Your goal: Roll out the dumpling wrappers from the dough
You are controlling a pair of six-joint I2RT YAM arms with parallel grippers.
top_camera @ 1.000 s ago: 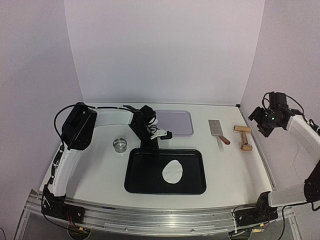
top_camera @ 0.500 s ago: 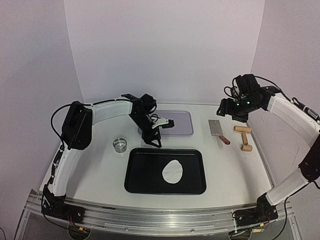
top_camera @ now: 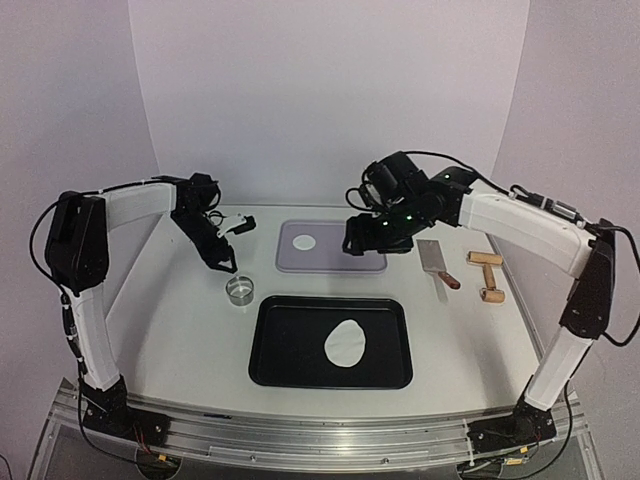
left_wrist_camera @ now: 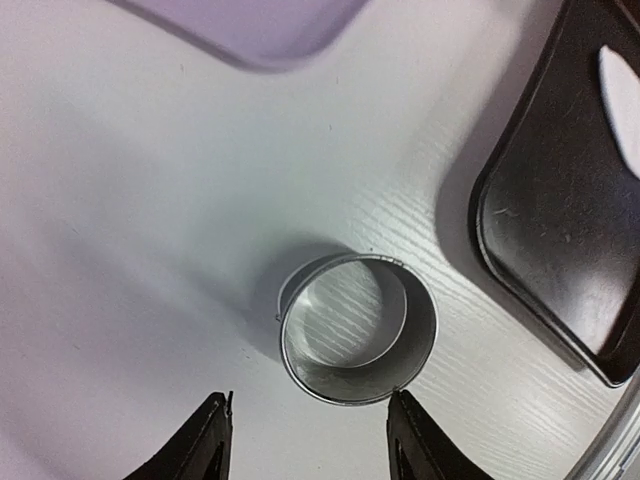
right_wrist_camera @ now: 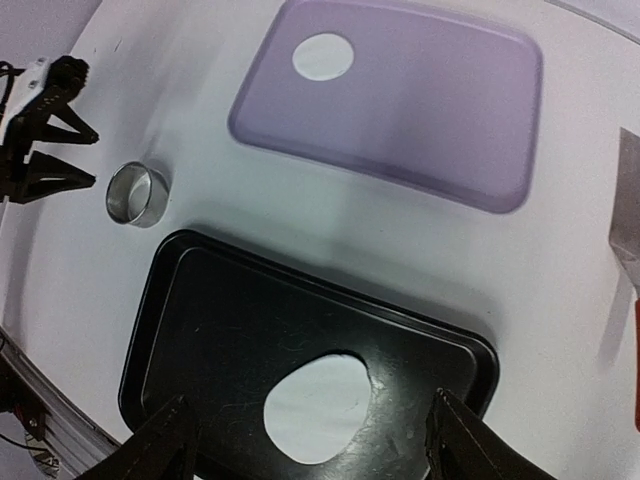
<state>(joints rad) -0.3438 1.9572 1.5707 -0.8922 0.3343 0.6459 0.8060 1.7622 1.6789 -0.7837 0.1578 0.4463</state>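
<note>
One dumpling wrapper [top_camera: 305, 241], a small round white disc, lies on the purple mat [top_camera: 350, 255]; it also shows in the right wrist view [right_wrist_camera: 323, 57]. A flat oval piece of white dough [top_camera: 347, 343] lies in the black tray [top_camera: 285, 345]. My left gripper [top_camera: 222, 262] is open and empty, just behind the metal ring cutter [top_camera: 240, 289]. In the left wrist view its fingertips [left_wrist_camera: 310, 420] stand wide, just short of the cutter [left_wrist_camera: 350, 382]. My right gripper [top_camera: 375, 238] hovers open and empty above the mat, and its wrist view looks down on the dough [right_wrist_camera: 318, 407].
A metal scraper with a red handle [top_camera: 437, 262] and a wooden rolling pin [top_camera: 488, 275] lie at the right of the mat. The tray [right_wrist_camera: 230, 320] sits in front of the mat [right_wrist_camera: 430, 120], with the cutter [right_wrist_camera: 137, 194] at its left.
My left gripper has swung left from the mat's edge to the ring cutter. My right arm has swept in from the far right to above the mat. The wrapper now shows on the mat.
</note>
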